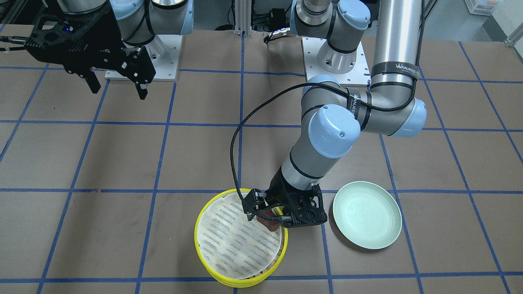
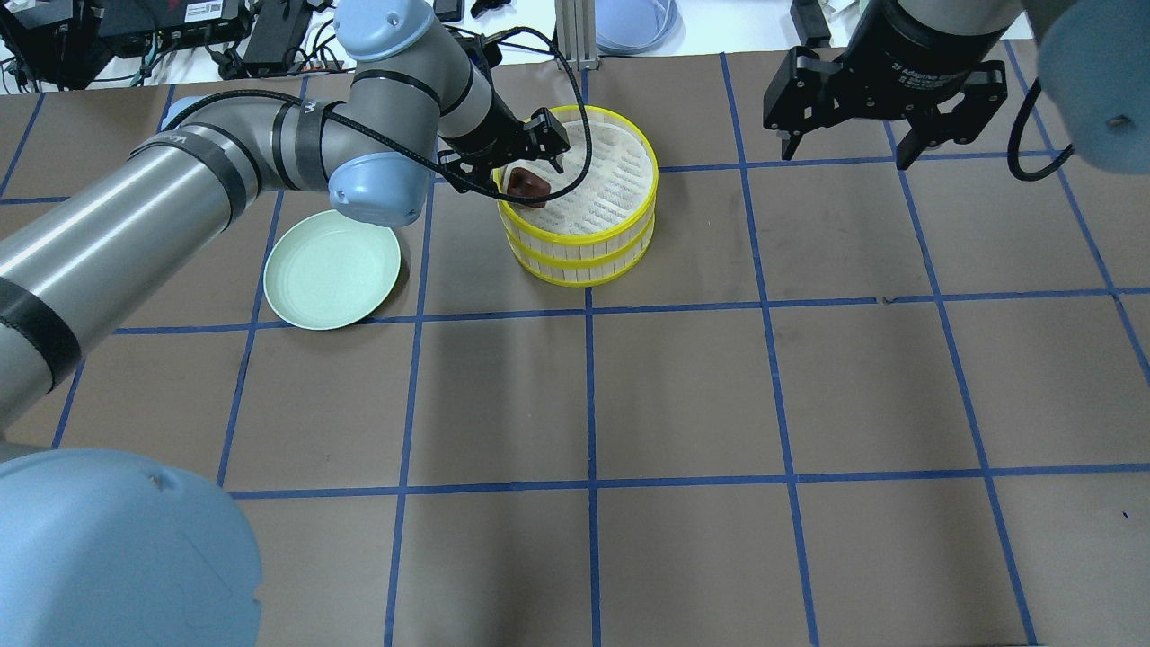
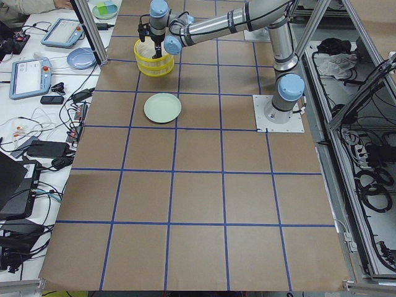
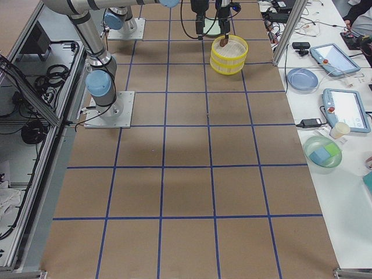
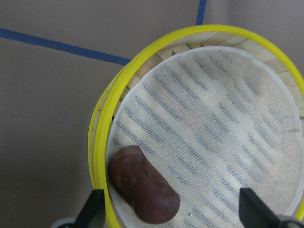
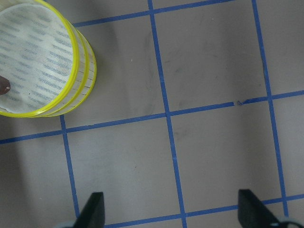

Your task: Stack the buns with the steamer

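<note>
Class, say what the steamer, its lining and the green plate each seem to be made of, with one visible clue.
The steamer has a glossy yellow rim, probably plastic, and pale slatted sides like bamboo or an imitation. Its lining is white woven cloth: open mesh shows. The plate is smooth, evenly mint green, softly shiny, likely plastic or melamine.

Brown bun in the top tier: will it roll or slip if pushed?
Probably rolls little: the brown bun is oval, lying flat on woven cloth. Its smooth skin may slip in the fingers. It sits by the yellow rim, so a push could wedge it.
</note>
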Available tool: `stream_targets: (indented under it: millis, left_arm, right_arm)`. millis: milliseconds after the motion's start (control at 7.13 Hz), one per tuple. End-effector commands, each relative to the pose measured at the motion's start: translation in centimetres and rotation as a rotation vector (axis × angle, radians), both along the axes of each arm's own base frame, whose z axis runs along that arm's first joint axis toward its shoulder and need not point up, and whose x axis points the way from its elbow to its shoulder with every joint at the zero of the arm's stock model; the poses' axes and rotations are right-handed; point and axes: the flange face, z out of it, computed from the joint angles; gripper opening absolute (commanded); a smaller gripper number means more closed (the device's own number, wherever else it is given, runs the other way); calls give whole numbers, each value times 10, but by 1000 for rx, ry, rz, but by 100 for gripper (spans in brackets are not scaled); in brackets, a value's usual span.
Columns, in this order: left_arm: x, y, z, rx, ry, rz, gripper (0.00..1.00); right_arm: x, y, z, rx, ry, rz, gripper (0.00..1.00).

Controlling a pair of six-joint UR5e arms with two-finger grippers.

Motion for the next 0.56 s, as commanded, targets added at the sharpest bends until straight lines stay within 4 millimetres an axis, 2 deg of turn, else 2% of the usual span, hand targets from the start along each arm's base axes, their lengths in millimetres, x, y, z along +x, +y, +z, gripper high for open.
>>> stream_targets:
  millis: [0, 140, 280, 421]
  left_arm:
    - [9, 3, 29, -31, -43, 26, 100]
    - [25, 9, 37, -36, -214, -60, 100]
    - [42, 17, 54, -33, -308, -121, 100]
    - [55, 28, 80, -21, -317, -109, 100]
  right_arm:
    - [1, -1, -3, 4, -5, 2, 100]
    - [1, -1, -3, 4, -6, 2, 100]
    - [2, -1, 0, -8, -14, 4, 100]
    - [2, -9, 8, -90, -6, 59, 100]
